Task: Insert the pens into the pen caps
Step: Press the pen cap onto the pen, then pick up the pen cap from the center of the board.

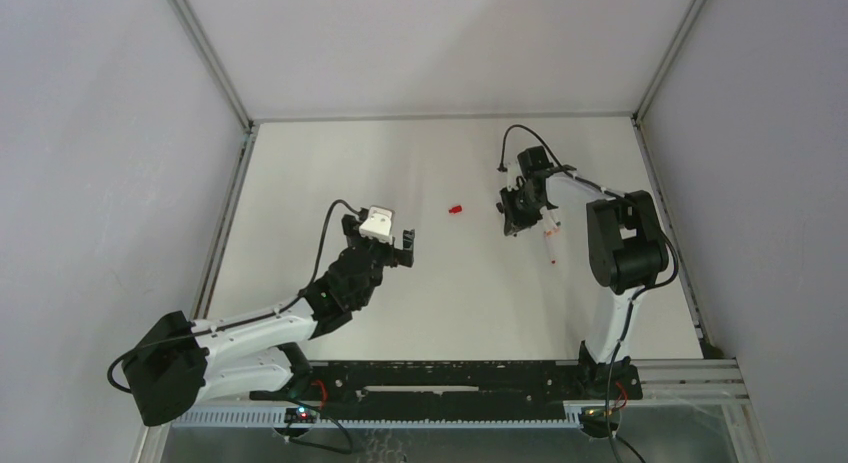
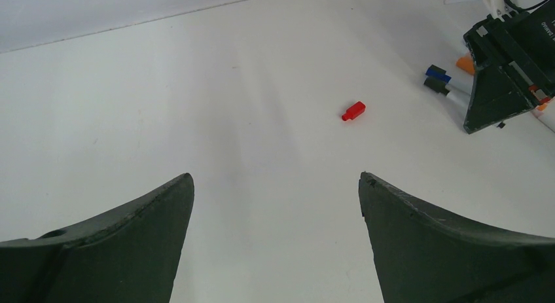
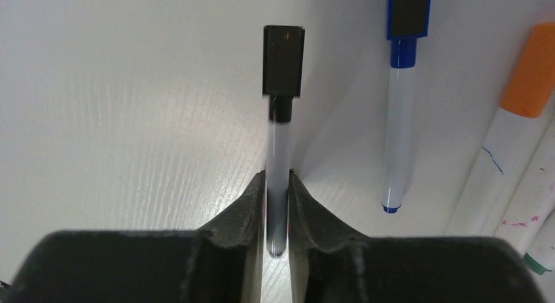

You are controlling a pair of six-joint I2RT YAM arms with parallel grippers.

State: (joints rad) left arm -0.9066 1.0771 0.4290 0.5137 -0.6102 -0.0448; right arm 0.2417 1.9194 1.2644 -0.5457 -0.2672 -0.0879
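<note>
Pinching a slim, pale-barrelled pen (image 3: 279, 139) with its black cap (image 3: 283, 61) fitted, the right claw (image 3: 277, 180) sits a little right of centre while the left claw (image 2: 276, 177) gapes wide.

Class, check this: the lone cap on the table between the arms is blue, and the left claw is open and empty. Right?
No: the lone cap is red, as the left wrist view shows. The left claw is indeed open and empty.

Nothing legible shows in any view. Small white print (image 2: 546, 29) on the right gripper (image 2: 491, 116) housing is cut off, unreadable.
</note>
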